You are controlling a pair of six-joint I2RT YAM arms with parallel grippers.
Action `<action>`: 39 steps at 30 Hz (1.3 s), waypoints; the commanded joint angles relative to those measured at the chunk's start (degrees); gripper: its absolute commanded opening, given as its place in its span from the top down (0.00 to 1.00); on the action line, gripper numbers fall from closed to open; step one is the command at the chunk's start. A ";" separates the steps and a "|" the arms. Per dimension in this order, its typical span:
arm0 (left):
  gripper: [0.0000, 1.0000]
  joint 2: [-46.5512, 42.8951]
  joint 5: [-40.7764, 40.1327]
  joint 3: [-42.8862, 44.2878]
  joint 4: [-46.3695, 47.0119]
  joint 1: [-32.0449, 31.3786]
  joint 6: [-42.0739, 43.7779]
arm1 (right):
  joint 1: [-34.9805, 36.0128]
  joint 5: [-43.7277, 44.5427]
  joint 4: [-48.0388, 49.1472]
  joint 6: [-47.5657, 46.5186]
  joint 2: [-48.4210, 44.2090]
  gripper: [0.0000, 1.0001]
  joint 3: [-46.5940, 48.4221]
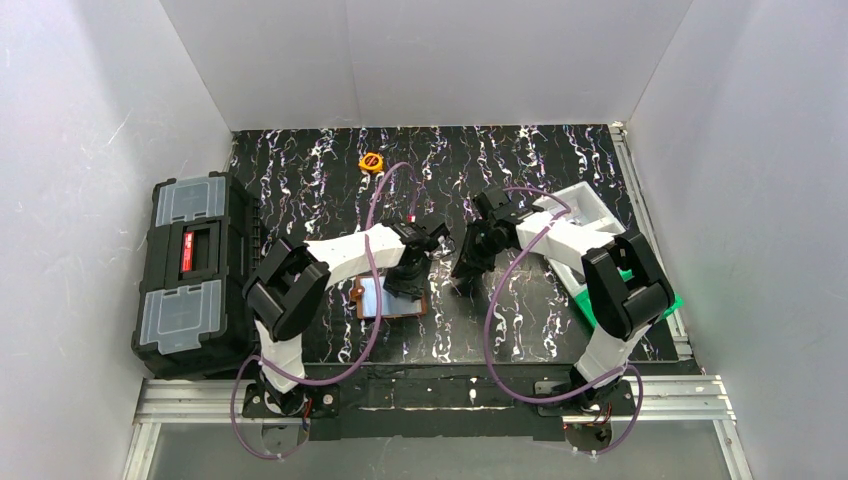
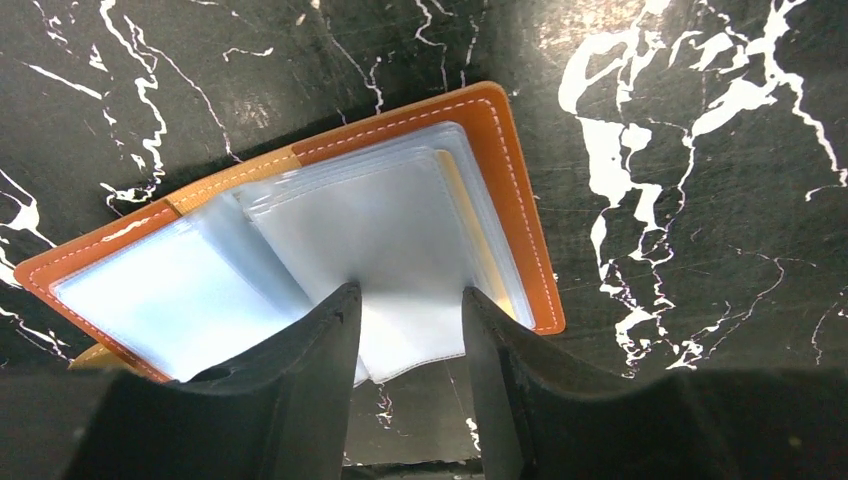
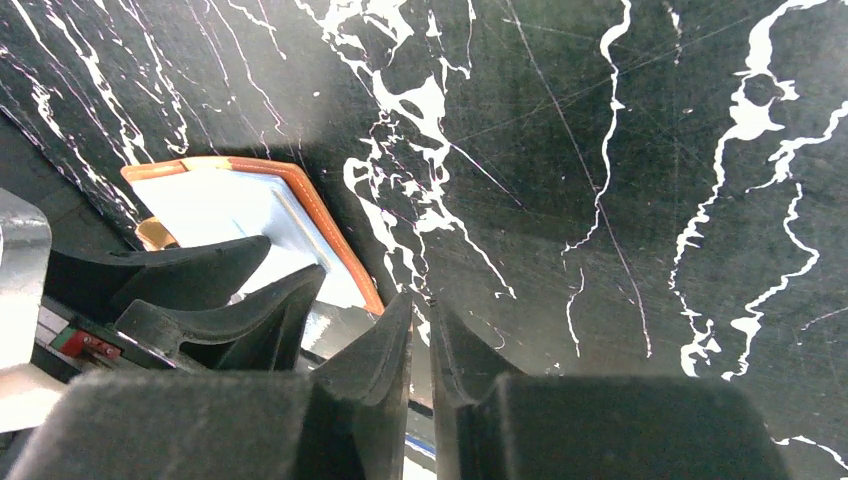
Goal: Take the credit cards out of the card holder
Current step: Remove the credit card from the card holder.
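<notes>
Left wrist view: card holder [image 2: 330,220] lies open and flat on the bench [image 2: 700,200], leather side down, clear pockets facing up. Left fingers [image 2: 335,340] stand apart, released, one on each side of the near edge of a loose pocket sleeve and not pinching it. A tan card [image 2: 480,240] sits inside the stacked pockets, only its long edge showing (its face is hidden by the glare on the plastic). Right wrist view: right gripper [image 3: 422,300] hangs over bare bench just beside the holder, its fingers drawn nearly together with a thin slit between them; I cannot tell whether anything sits in that slit. Top view: holder [image 1: 375,298] lies near the front edge, under the left gripper [image 1: 405,285], with the right gripper [image 1: 465,268] close by on the other side. Toolbox [image 1: 190,270] stands off the bench's left edge, green bin [image 1: 655,305] at the right, and a small orange round object [image 1: 371,161] lies near the back.
</notes>
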 commanded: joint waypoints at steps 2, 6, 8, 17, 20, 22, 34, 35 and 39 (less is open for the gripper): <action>0.69 5.73 -6.94 -0.97 -4.40 -1.46 0.10 | 0.07 0.06 1.31 -0.41 -1.37 0.80 -1.40; 0.90 6.07 -6.86 -1.37 -4.01 -1.43 -0.04 | 0.20 -1.49 2.37 -0.36 -0.77 0.80 -1.91; 0.97 5.78 -6.05 -1.57 -3.38 -1.35 0.08 | 0.52 -2.10 2.92 -0.38 -0.57 0.80 -1.92; 1.00 2.29 0.72 -4.22 0.79 2.15 0.98 | 3.66 -6.15 5.89 -0.69 1.03 0.79 -0.42; 1.00 0.65 2.67 -5.15 1.83 3.63 1.43 | 5.68 -7.75 6.38 -1.09 2.47 0.79 1.16; 1.00 -0.20 3.70 -5.52 2.37 4.18 1.86 | 7.28 -8.55 6.81 -1.10 3.85 0.79 2.26; 1.00 -2.33 7.82 -7.94 4.34 6.81 2.29 | 10.49 -10.84 7.63 -0.70 10.61 0.80 7.38; 1.00 -2.61 8.00 -8.11 4.41 7.04 2.36 | 10.53 -10.92 7.65 -0.69 10.98 0.81 7.52; 1.00 -3.16 8.49 -8.55 4.50 7.61 2.44 | 10.66 -10.72 7.52 -0.66 12.50 0.81 7.87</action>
